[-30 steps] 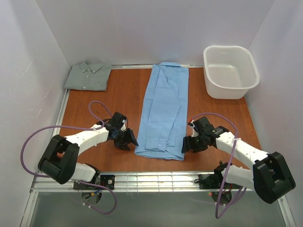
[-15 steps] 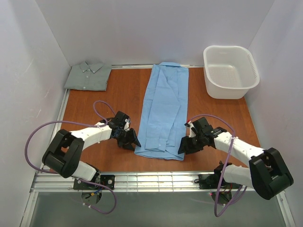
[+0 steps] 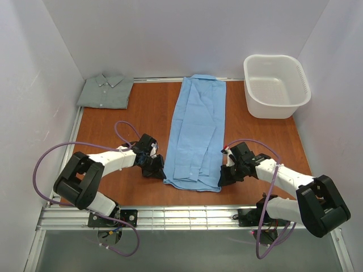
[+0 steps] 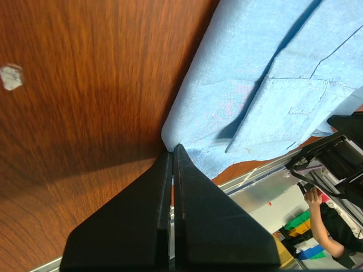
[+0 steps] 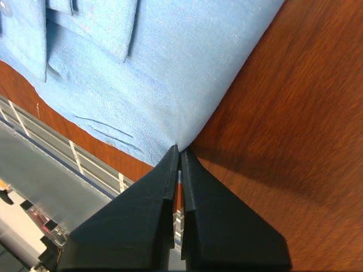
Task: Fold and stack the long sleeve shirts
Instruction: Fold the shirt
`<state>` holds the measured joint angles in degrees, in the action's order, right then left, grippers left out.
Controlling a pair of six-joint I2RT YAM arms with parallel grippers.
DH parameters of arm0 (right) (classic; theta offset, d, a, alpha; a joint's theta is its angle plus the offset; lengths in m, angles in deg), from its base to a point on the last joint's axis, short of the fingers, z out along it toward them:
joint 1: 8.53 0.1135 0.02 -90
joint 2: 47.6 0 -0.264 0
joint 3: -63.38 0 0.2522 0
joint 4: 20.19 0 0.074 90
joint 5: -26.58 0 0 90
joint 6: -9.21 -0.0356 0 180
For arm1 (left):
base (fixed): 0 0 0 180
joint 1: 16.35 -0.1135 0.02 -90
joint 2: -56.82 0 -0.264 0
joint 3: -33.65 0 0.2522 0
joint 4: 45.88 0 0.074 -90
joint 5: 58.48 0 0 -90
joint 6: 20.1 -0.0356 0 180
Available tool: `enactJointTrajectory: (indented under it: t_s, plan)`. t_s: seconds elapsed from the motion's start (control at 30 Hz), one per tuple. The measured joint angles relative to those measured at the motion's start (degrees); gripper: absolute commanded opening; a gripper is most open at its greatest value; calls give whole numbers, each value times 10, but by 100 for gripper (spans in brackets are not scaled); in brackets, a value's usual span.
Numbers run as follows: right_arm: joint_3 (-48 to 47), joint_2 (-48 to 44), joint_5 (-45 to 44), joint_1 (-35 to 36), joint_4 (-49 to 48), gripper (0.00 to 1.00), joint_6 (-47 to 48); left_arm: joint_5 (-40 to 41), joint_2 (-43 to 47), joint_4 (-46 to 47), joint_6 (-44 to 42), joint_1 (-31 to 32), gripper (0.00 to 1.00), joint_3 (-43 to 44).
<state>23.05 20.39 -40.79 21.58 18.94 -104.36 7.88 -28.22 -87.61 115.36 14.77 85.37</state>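
Both left gripper (image 4: 173, 148) and right gripper (image 5: 180, 150) have slid inward, jaws clamped onto the blue shirt (image 3: 198, 127).

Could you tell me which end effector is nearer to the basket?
Right. The right end effector pinches the blue shirt at its near right corner, on the same side as the basket; the left end effector pinches the near left corner, farther away.

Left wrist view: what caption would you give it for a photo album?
The left gripper pinches the side edge of the sky-blue shirt lying on the wooden table.
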Motion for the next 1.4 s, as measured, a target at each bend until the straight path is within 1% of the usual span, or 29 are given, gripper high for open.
enactJointTrajectory:
  t_s: [0.2,0.37,0.5,0.6,0.73,0.83,0.93,1.03,1.1,1.17,1.27,1.4]
  plan:
    - [-1,-6,-4,0,5,1,6,15,8,-14,-2,2,0,5]
    - [-19,-25,7,0,36,1,35,16,44,-28,-5,2,0,-1]
    - [-23,-50,33,2,64,1,54,0,94,-36,-3,2,0,-35]
    - [-23,-77,56,12,83,1,58,-11,149,-58,0,5,0,-58]
    - [-31,-103,70,34,115,1,58,-22,225,-103,1,7,0,-61]
    - [-49,-106,75,47,137,1,59,-26,264,-133,1,9,0,-61]
    - [-70,-106,75,55,153,1,60,-26,291,-157,3,9,0,-61]
    - [-97,-103,70,56,163,1,60,-25,297,-171,13,9,0,-54]
    - [-131,-91,59,56,172,1,60,-23,287,-177,20,9,0,-29]
    - [-179,-69,46,55,177,1,61,-19,259,-175,23,10,0,19]
    - [-249,-36,35,48,179,1,64,-3,194,-165,24,8,0,115]
    - [-333,11,23,21,178,1,78,18,108,-137,20,-6,0,238]
